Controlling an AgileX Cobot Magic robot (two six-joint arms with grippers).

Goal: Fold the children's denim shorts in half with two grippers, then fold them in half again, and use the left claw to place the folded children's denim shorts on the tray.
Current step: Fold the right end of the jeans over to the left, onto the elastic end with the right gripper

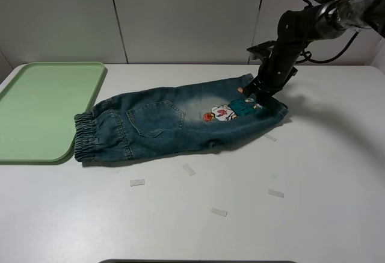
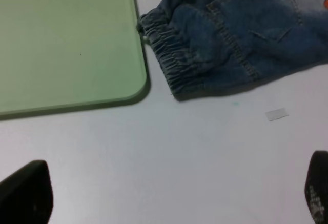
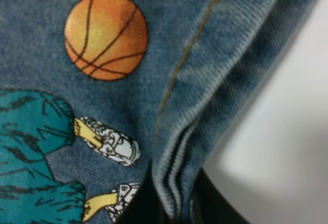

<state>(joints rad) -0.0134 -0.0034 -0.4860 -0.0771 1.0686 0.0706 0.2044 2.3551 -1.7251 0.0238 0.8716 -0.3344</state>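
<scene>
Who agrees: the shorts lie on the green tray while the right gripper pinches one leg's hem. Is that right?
No. The shorts lie on the white table beside the green tray, not on it, as the exterior high view shows. The right gripper does pinch one leg's hem.

White bench (image 1: 325, 215) strewn with several small pale rectangular scraps (image 1: 137, 183), well apart from one another; behind, pale grey panelled wall (image 1: 180, 16)

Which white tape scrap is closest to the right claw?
The scrap just beside the shorts' leg hem, near the right claw; the rest lie farther out front.
</scene>
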